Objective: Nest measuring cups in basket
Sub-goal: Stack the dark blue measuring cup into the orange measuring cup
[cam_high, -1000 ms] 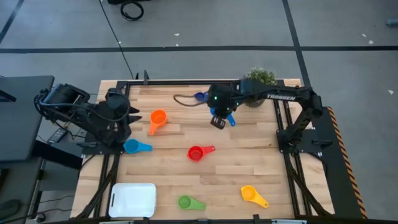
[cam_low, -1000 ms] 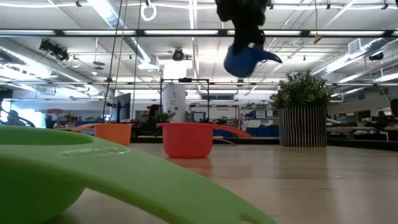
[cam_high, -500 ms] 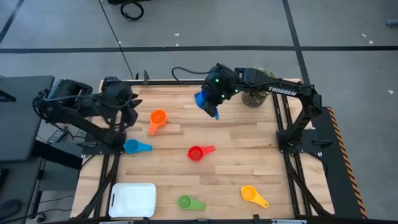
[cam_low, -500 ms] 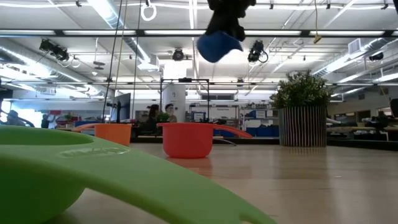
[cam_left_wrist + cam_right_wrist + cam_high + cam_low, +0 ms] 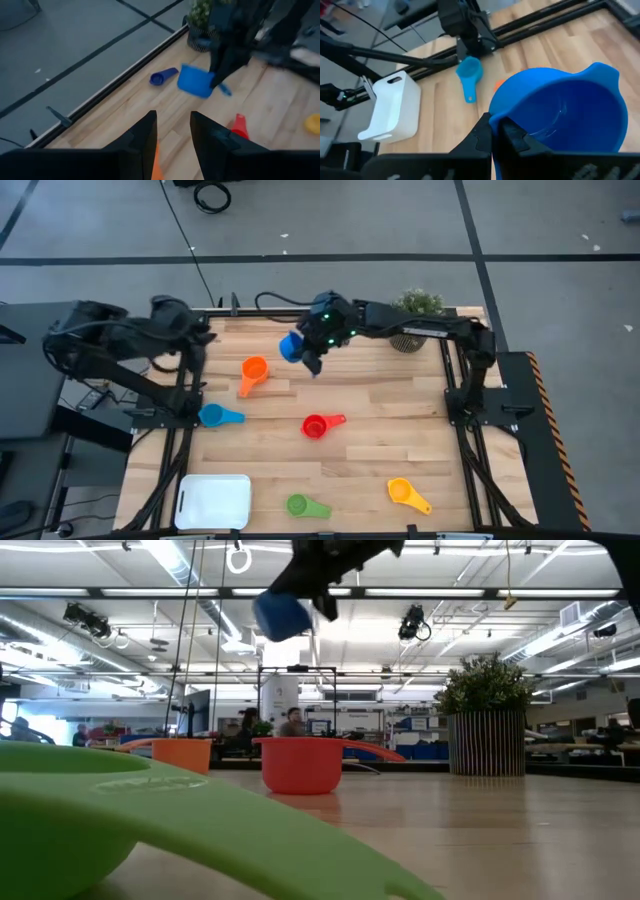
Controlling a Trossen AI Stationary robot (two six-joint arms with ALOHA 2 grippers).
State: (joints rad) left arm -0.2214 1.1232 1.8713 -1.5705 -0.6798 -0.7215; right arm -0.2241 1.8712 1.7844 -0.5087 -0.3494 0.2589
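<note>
Seven measuring cups show on or above a pale wooden plank table [image 5: 400, 430] that stands on a grey floor crossed by dark lines; the low view looks past it into a large hall with strip lights and distant people. At the near edge lies the white basket [image 5: 213, 501], with nothing in it, and just beside it the green cup [image 5: 300, 505] rests on the boards, filling the foreground of the low view [image 5: 120, 820]. Along that near edge, well apart to the right, sits the yellow cup [image 5: 404, 493]. Mid-table is the red cup [image 5: 317, 426], upright, and toward the left side the light blue cup [image 5: 214, 416]. Farther back stands the orange cup [image 5: 253, 370]. Near the far edge, the left wrist view shows a small navy cup [image 5: 161, 77] on the wood, and a potted plant [image 5: 414, 314] stands at the far right corner. The right gripper [image 5: 311, 350] hangs above the far half of the table, its jaws pinched tight on the handle of a large blue cup [image 5: 292, 346], carried clear of the surface. The left gripper [image 5: 196, 332] waits over the far left corner, fingers partly apart, holding nothing
</note>
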